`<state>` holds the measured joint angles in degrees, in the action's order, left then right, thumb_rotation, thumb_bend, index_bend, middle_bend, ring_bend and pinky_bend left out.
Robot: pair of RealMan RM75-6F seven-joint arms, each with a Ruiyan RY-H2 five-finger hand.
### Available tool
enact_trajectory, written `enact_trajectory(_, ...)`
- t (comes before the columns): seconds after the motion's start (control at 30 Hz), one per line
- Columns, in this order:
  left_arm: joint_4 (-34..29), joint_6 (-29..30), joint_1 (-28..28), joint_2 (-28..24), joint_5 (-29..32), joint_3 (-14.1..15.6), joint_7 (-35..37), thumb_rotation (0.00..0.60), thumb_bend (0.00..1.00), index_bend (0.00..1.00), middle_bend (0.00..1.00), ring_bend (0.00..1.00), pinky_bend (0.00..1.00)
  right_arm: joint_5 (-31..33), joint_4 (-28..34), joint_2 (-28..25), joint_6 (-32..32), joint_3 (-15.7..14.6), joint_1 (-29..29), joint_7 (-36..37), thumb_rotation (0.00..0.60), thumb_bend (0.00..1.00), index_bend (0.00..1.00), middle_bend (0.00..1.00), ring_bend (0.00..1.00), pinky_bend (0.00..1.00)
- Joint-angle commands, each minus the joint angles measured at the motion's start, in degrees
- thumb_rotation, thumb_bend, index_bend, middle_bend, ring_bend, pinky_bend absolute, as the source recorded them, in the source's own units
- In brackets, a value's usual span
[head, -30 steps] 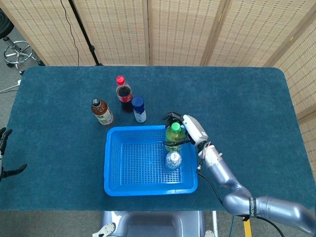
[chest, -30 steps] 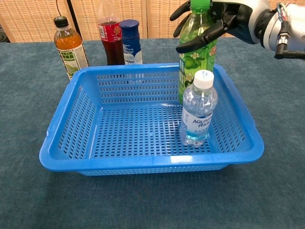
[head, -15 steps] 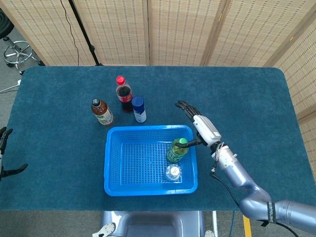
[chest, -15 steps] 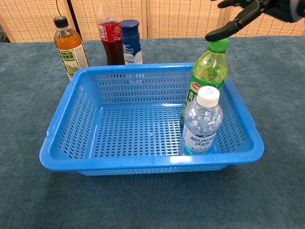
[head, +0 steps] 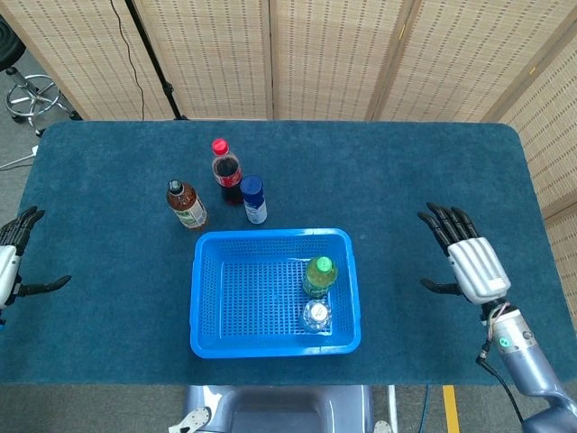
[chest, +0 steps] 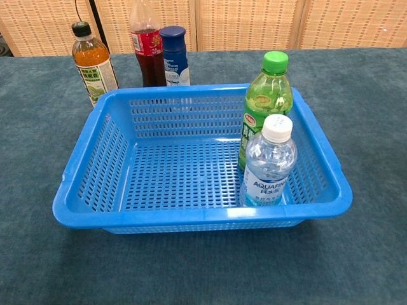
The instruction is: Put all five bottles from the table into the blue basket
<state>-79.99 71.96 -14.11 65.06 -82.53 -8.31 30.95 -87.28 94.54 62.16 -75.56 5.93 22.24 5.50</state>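
While upright in the blue basket (head: 209, 298), green bottle (head: 318, 275) well apart from the empty, spread right robot hand (head: 471, 263).

Only one label reads clearly: "AQUAFINA" in blue on the clear water bottle (chest: 267, 164) standing in the blue basket (chest: 89, 184); the others are too small.

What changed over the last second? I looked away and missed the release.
The right hand let go of the green bottle, leaving it upright in the blue basket, and pulled back right, fingers spread. The left hand shifted slightly. The water bottle and the three bottles behind the basket stayed put.
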Motion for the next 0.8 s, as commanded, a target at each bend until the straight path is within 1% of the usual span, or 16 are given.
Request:
enact_trajectory(0.03,5.92,-3.34,-4.79,3.37,-3.84,-0.62,10.51,0.6,0.04,0.0,0.0,0.0,0.0,-1.85,-4.42,1.32,-4.47,-1.83,-3.48,-0.84,0.6,0.0,0.0,0.0,0.0,0.0)
enact_trajectory(0.13,8.76,-4.7,-7.37,5.38,-4.94,-0.97,16.23,0.6,0.04,0.0,0.0,0.0,0.0,-2.07,-6.34,3.3,-8.54,-1.81,-5.74,-2.55,0.6,0.0,0.0,0.0,0.0,0.0)
enact_trajectory(0.23,11.21,-6.15,-9.67,7.84,-4.77,-1.61,18.26,0.6,0.04,0.0,0.0,0.0,0.0,-2.58,-6.48,4.53,-10.87,-2.41,-7.45,-2.83,0.6,0.0,0.0,0.0,0.0,0.0)
enact_trajectory(0.37,13.76,-9.23,-13.16,10.76,-4.1,-2.51,21.18,0.6,0.04,0.0,0.0,0.0,0.0,-2.88,-6.78,5.28,-12.76,-2.72,-8.97,-0.58,0.6,0.0,0.0,0.0,0.0,0.0)
enact_trajectory(0.63,18.87,-15.6,-19.35,16.1,-2.04,-3.71,21.87,0.6,0.04,0.0,0.0,0.0,0.0,-1.31,-9.54,5.75,-11.12,-1.52,-8.59,3.08,0.6,0.0,0.0,0.0,0.0,0.0)
enact_trajectory(0.77,20.47,-18.69,-21.59,18.6,-0.49,-4.26,23.9,0.6,0.04,0.0,0.0,0.0,0.0,-1.29,-10.41,5.93,-9.93,-1.46,-8.16,4.21,0.6,0.0,0.0,0.0,0.0,0.0)
enact_trajectory(0.8,21.79,-19.69,-22.45,19.66,-0.12,-4.34,23.57,0.6,0.04,0.0,0.0,0.0,0.0,-1.31,-10.67,6.0,-9.73,-1.37,-8.04,4.51,0.6,0.0,0.0,0.0,0.0,0.0)
